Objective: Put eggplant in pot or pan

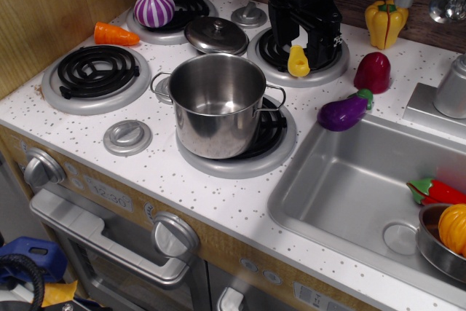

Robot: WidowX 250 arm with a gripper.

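Observation:
The purple eggplant with a green stem cap lies on the white counter by the sink's back left corner. The tall steel pot stands empty on the front right burner, left of the eggplant. My black gripper hangs over the back right burner, above and behind the pot and up-left of the eggplant. Its jaws stand apart, with a small yellow toy on the burner between them. It holds nothing that I can see.
A dark red toy vegetable sits just behind the eggplant. A yellow pepper stands at the back. A pot lid, striped onion and carrot lie back left. The sink holds a steel bowl.

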